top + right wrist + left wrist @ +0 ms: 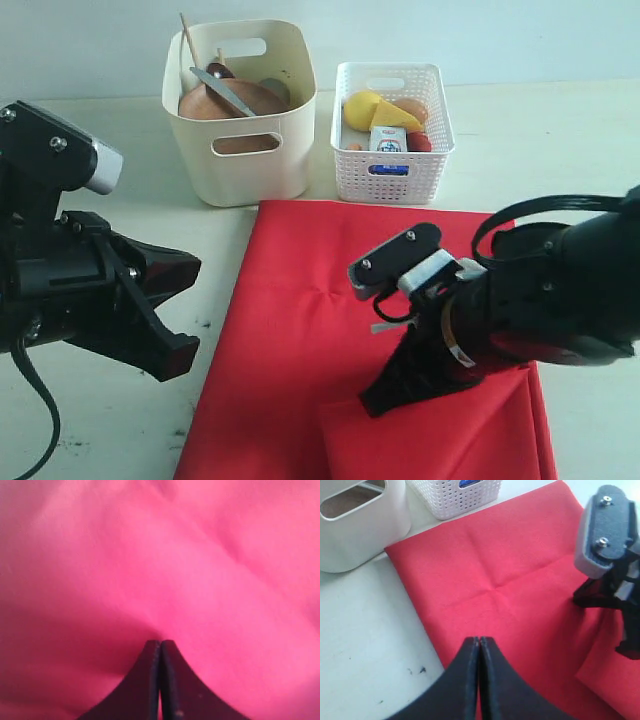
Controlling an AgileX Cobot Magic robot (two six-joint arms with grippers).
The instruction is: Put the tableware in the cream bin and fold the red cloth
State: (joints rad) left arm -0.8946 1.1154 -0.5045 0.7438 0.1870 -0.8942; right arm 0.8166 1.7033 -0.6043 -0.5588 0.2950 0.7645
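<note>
Only the exterior view looks into the cream bin (240, 172), where one round brown plate (212, 102), one silver knife (224, 91) and the chopsticks (187, 36) lie; the left wrist view alone shows two creases crossing in the red cloth (300, 300); the right wrist view shows nothing but red fabric and the gripper's own black fingertips. Two containers stand side by side at the back, the bin and one white lattice basket (392, 180); the single cloth lies just before them, its near right corner doubled over. The right gripper (160, 643) presses down at that doubled edge, jaws together; whether they nip fabric I cannot tell. The left gripper (479, 641) hangs pressed shut and empty over the cloth's left edge, with bare table (110, 430) beside it.
</note>
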